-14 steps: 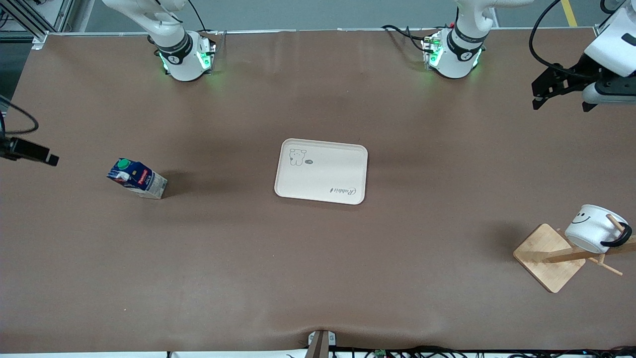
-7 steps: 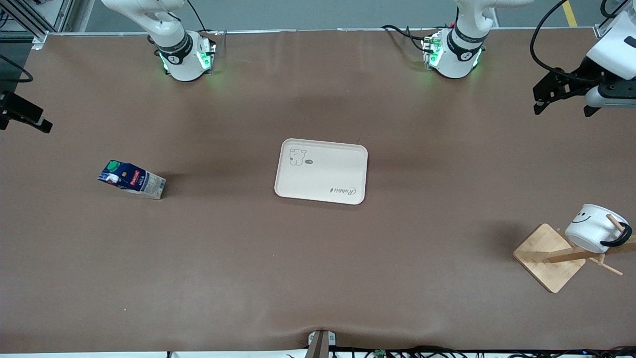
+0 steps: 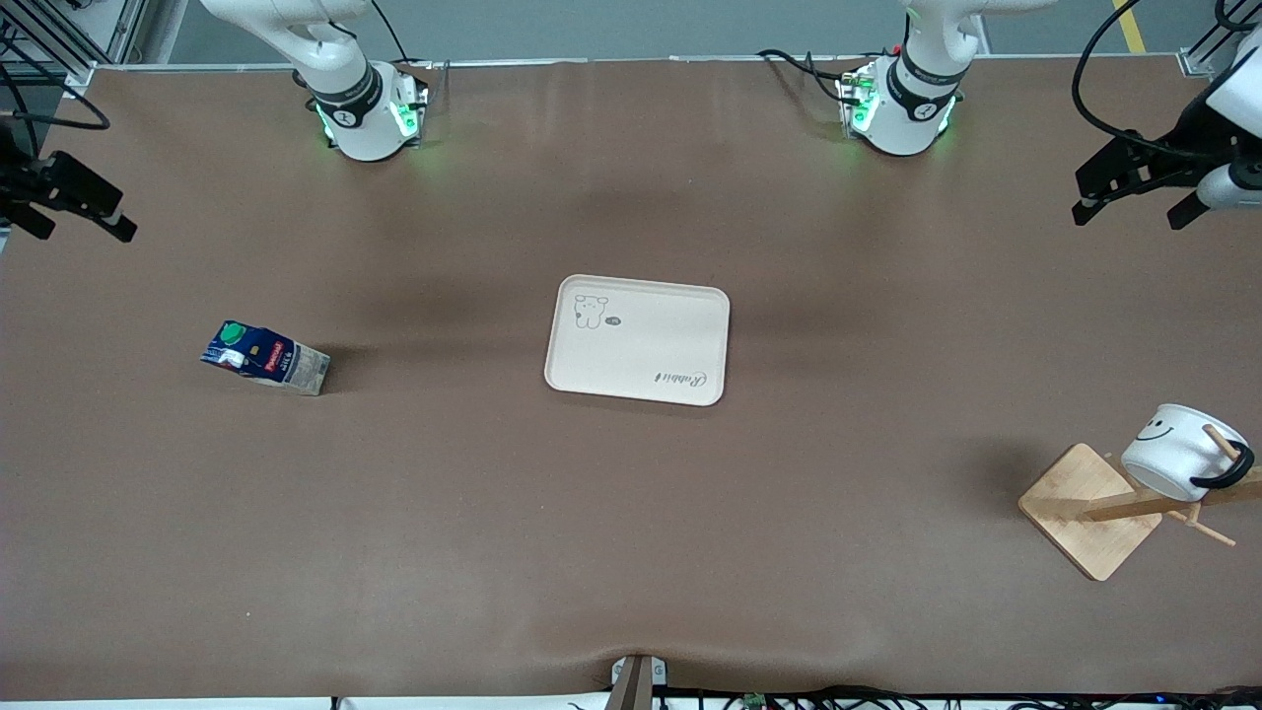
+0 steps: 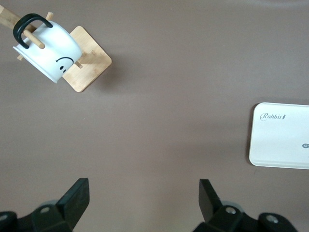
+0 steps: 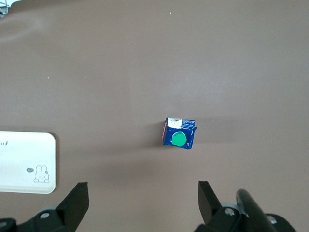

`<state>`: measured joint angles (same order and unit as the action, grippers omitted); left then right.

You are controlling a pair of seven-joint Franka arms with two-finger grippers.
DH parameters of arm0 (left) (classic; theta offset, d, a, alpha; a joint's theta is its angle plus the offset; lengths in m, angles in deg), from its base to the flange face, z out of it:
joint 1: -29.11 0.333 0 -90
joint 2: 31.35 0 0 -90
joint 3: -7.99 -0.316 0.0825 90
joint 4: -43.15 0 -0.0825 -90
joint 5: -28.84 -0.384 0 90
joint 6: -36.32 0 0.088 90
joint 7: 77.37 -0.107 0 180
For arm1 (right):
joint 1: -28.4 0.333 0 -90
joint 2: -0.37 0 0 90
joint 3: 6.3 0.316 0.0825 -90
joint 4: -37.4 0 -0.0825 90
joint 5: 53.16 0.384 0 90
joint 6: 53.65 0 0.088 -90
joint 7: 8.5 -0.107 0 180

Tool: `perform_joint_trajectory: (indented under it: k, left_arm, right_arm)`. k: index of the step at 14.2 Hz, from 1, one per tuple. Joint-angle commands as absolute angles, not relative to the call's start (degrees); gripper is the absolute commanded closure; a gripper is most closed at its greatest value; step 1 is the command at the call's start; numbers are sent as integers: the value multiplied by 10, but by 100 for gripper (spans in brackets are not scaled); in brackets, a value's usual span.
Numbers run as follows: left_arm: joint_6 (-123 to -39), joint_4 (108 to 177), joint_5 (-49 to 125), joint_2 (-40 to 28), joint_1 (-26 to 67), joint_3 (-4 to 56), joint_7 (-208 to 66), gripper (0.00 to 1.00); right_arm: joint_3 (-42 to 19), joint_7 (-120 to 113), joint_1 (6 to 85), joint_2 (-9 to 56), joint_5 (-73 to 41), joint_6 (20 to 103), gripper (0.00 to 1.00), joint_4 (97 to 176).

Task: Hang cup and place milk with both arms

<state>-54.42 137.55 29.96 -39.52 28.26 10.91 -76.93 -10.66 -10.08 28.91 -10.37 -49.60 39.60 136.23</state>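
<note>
The cup [image 3: 1175,453] already hangs by its black handle on a peg of the wooden rack [image 3: 1094,511], at the left arm's end of the tabletop [image 3: 631,552]. The milk [image 3: 264,357] stands alone toward the right arm's end, well apart from the white tray [image 3: 638,339] in the middle; a moment ago it was leaning further over, and it has since rocked back, so it looks freshly let go. Both arms have pulled away to the edges: the left pincer [image 3: 1134,192] and the right pincer [image 3: 74,202] each hang released, holding nothing. I'd judge the hanging done, and the milk set down short of the tray.
</note>
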Motion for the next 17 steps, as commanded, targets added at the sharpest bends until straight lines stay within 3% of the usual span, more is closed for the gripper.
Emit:
perform_joint_trajectory:
  k: [1,4,17]
  left_arm:
    - [-531,1375,303,-400,283,113,-768,0]
    - [-520,1361,294,-390,283,114,-767,0]
    - [-504,1339,254,-376,274,116,-767,0]
  right_arm:
    - [-108,-96,281,-93,-506,395,0,1345]
    - [-108,-103,277,-72,-504,352,0,1312]
    - [-105,-97,282,-56,-506,357,0,1282]
